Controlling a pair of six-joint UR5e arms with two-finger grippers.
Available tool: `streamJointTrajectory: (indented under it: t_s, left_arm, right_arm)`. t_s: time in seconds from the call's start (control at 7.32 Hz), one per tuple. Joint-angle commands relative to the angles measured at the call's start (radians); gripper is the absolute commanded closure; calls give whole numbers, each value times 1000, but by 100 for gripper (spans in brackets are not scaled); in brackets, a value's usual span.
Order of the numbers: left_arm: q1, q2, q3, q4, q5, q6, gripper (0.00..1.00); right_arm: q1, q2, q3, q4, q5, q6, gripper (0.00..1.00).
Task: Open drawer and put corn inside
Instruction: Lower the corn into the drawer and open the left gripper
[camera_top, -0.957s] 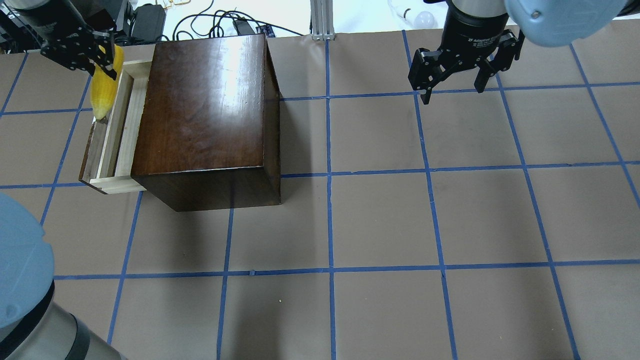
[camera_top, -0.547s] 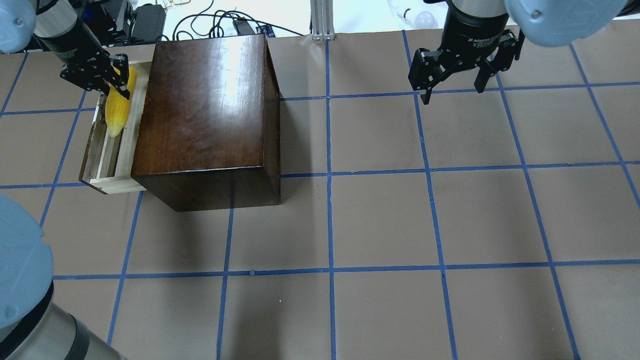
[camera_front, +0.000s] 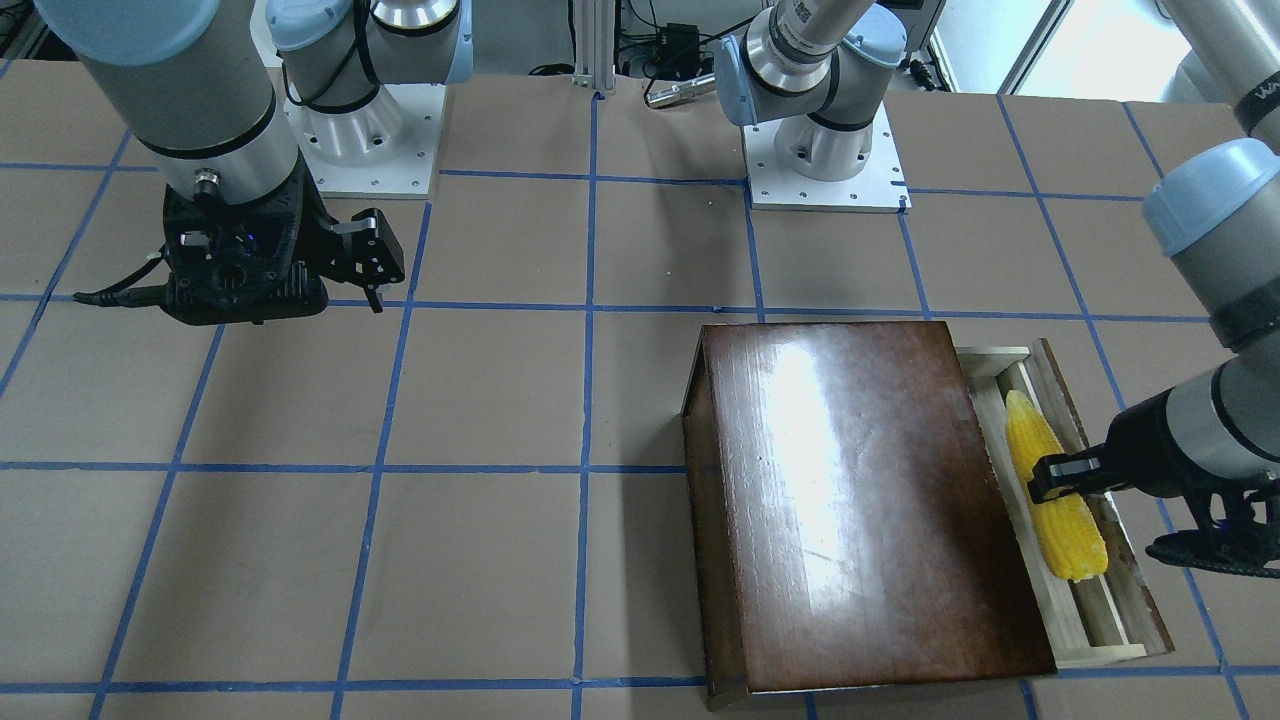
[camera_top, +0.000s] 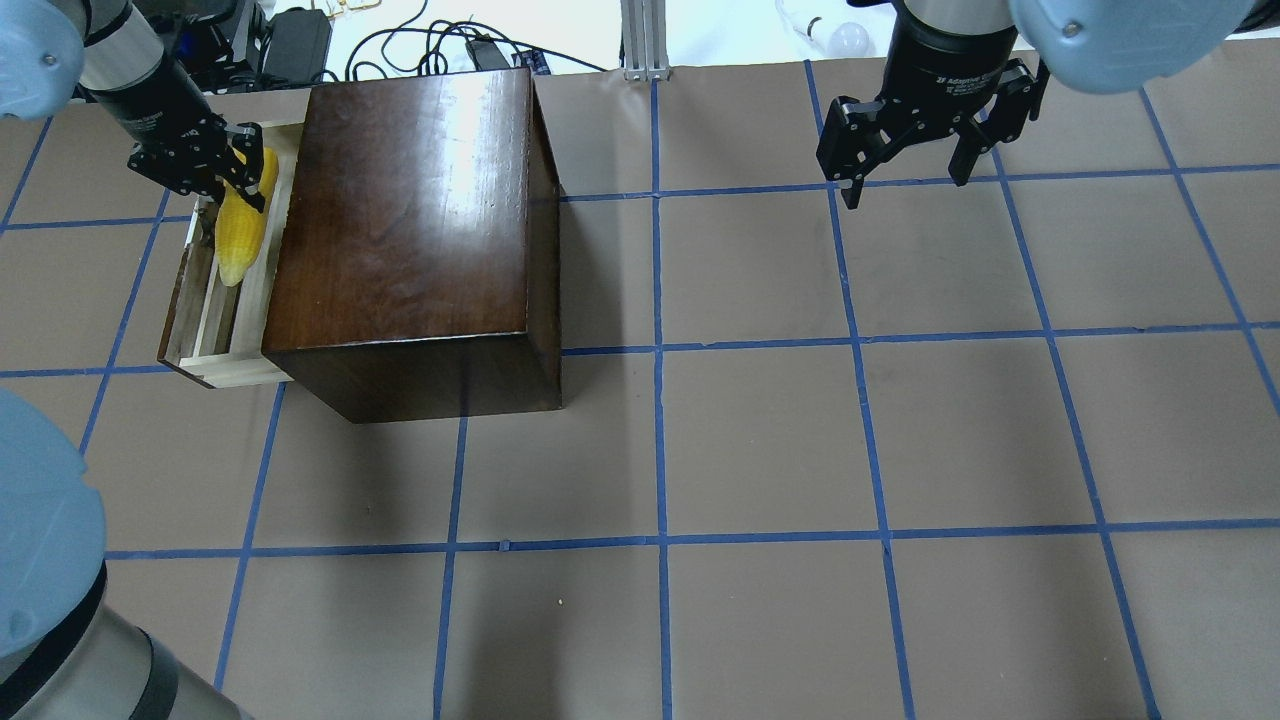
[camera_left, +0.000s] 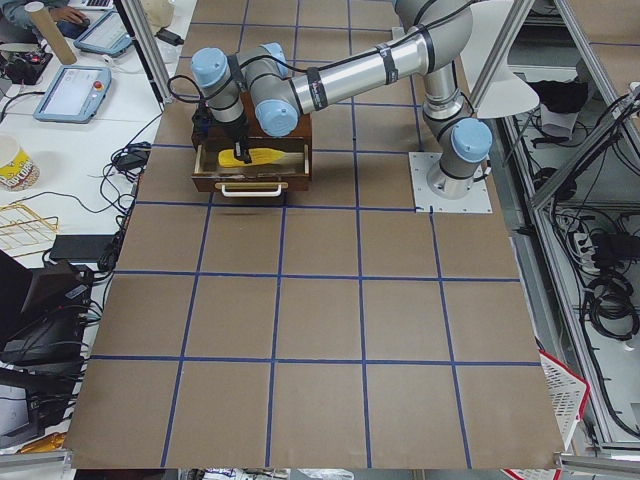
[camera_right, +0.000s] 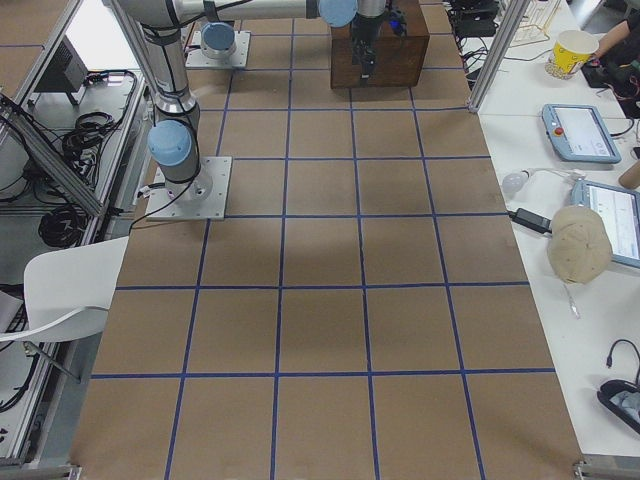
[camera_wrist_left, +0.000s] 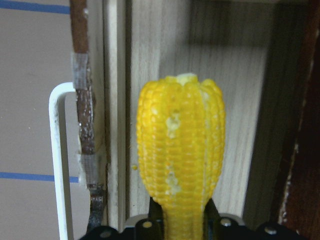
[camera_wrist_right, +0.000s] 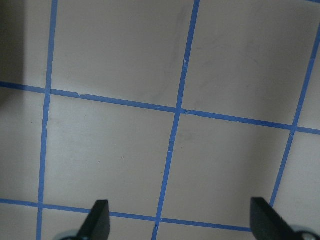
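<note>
The left end effector (camera_top: 235, 180) is clamped across the corn (camera_top: 240, 235), a knobbly yellow cob tapering to a tip. It is held lengthwise within the pulled-out drawer (camera_top: 215, 330), a shallow tray of pale raw wood. The drawer's glossy dark-brown box (camera_top: 410, 210) stands on the tape-gridded table (camera_top: 760, 430). The right end effector (camera_top: 906, 190) hangs spread and empty.

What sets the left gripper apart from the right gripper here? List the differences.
The left gripper is shut on the corn; the right gripper is open and holds nothing. The left gripper is over the pulled-out drawer beside the dark box, while the right gripper hangs above bare table, well away from both. Both are black two-finger grippers.
</note>
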Motion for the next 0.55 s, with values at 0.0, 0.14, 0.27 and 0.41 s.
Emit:
streamJointTrajectory:
  t_s: [0.0, 0.14, 0.27, 0.41]
  left_arm:
    - [11, 10, -25, 5, 1, 27, 100]
    - [14, 10, -27, 5, 1, 30, 82]
    - [17, 7, -28, 20, 1, 71, 35]
    - [18, 8, -28, 40, 2, 76, 19]
  right_arm:
    - [0, 0, 0, 0, 0, 0, 0]
    - [0, 0, 0, 0, 0, 0, 0]
    - [0, 0, 0, 0, 0, 0, 0]
    - [0, 0, 0, 0, 0, 0, 0]
